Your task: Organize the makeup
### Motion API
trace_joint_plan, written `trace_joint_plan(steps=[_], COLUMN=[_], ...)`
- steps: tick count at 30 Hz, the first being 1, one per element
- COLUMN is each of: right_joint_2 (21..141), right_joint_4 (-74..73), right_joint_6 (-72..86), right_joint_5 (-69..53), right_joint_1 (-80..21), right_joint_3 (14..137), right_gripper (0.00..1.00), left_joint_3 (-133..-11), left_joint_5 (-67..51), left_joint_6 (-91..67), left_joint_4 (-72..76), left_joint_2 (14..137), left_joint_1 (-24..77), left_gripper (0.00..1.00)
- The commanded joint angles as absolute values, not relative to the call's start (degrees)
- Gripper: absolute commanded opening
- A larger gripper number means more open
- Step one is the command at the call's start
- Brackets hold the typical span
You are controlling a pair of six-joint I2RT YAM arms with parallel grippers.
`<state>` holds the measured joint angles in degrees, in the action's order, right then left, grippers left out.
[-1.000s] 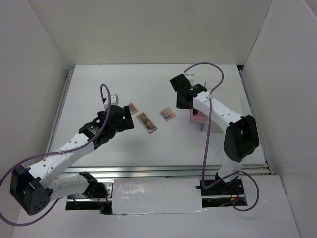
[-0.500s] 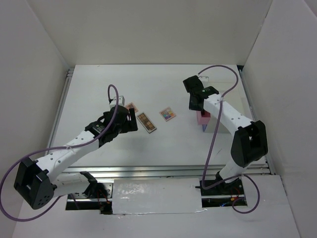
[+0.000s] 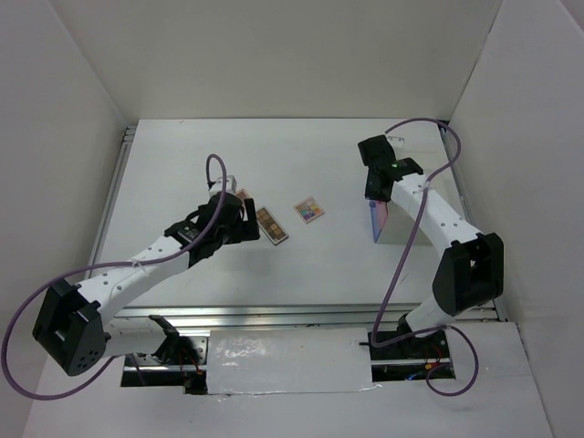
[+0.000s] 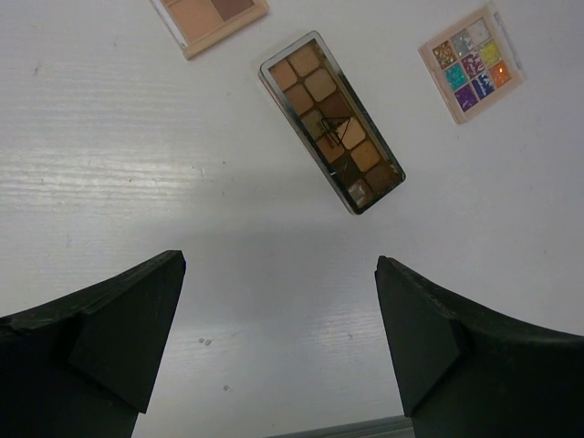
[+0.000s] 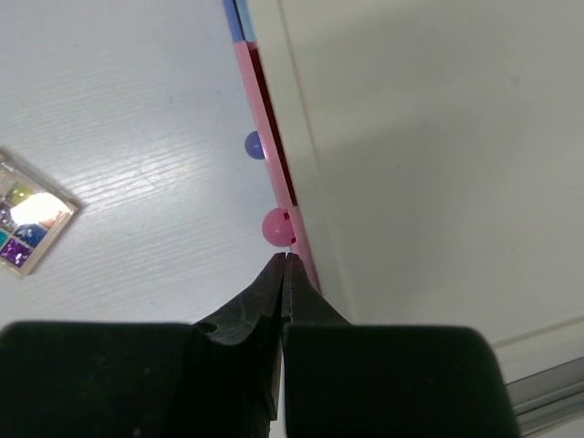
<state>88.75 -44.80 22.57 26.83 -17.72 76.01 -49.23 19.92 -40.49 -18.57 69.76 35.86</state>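
The white counter (image 3: 274, 155) is bounded by an aluminium rail along its left side and another along its near edge, with white walls rising on the left, the far side and the right. A broad stretch of bare counter lies behind the makeup towards the far wall. More open surface lies between the makeup and the white box with pink and blue drawer fronts (image 5: 411, 137), which stands near the right edge.

The long narrow palette of brown eyeshadows (image 4: 332, 122) lies flat near the middle of the counter. In the top view its long axis runs diagonally, its far end pointing left and its near end pointing right. Just beyond its far-left end lies a flat pinkish-tan palette (image 4: 210, 14), cut off by the top of the left wrist view. A small square palette of bright glitter shades (image 4: 472, 63) lies apart to the right, set cornerwise.

The left arm's fingers (image 4: 128, 319) are spread wide, and the long palette lies ahead of their tips, not between them. The right arm's fingers (image 5: 278, 283) are pressed together with nothing between them. Their tips sit right at the pink drawer front, just below its round pink knob (image 5: 276, 226); a blue knob (image 5: 255, 144) shows farther along.
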Motion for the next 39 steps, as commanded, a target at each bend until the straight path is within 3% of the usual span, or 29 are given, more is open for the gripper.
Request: trace_joint_plan(steps=[1, 12, 18, 20, 21, 22, 23, 26, 28, 30, 39], right_joint_2=[87.6, 84.8, 78.8, 76.0, 72.9, 71.2, 69.5, 62.5, 57.4, 52.4, 38.2], right_joint_4=[-46.9, -47.9, -43.2, -40.8, -38.6, -37.6, -36.9, -35.4, -35.8, -35.2, -35.6], right_joint_6=[21.4, 22.1, 20.4, 20.6, 20.7, 20.9, 21.8, 23.6, 25.1, 25.8, 28.8], right_joint_5=[30.0, 30.9, 13.7, 7.1, 4.0, -0.1, -2.2, -2.5, -2.0, -4.2, -10.1], right_joint_1=[-15.8, -15.2, -15.6, -16.1, -16.1, -16.2, -16.2, -16.3, -16.1, -16.2, -16.4], right_joint_3=[75.1, 74.2, 73.8, 73.7, 73.6, 73.6, 73.4, 73.4, 73.0, 71.2, 66.4], right_gripper=[0.00, 0.00, 0.03, 0.24, 0.39, 0.69, 0.75, 0.85, 0.89, 0.92, 0.94], left_joint_3=[-51.2, -52.9, -54.8, -55.4, -55.5, -55.6, -56.0, -59.7, -63.5, -70.5, -94.6], left_joint_5=[17.8, 14.5, 6.7, 2.1, -2.2, -4.7, -7.0, -14.2, -18.1, -19.2, -16.8], left_joint_6=[-40.0, -41.4, -44.2, -45.7, -47.9, -49.1, -50.4, -59.3, -62.7, -67.7, -74.9], left_joint_4=[-15.9, -13.0, -6.4, 0.4, 3.8, 7.2, 14.5, 26.2, 26.2, 39.8, 37.6], left_joint_2=[71.9, 75.8, 80.0, 83.4, 84.7, 87.9, 90.0, 99.7, 109.0, 115.1, 139.0], left_joint_1=[35.7, 35.8, 36.0, 36.0, 36.0, 36.0, 36.2, 37.2, 37.2, 39.6, 43.9], left_gripper=[0.99, 0.99, 0.99, 0.99, 0.99, 0.99, 1.00, 0.99, 0.99, 0.97, 0.87])
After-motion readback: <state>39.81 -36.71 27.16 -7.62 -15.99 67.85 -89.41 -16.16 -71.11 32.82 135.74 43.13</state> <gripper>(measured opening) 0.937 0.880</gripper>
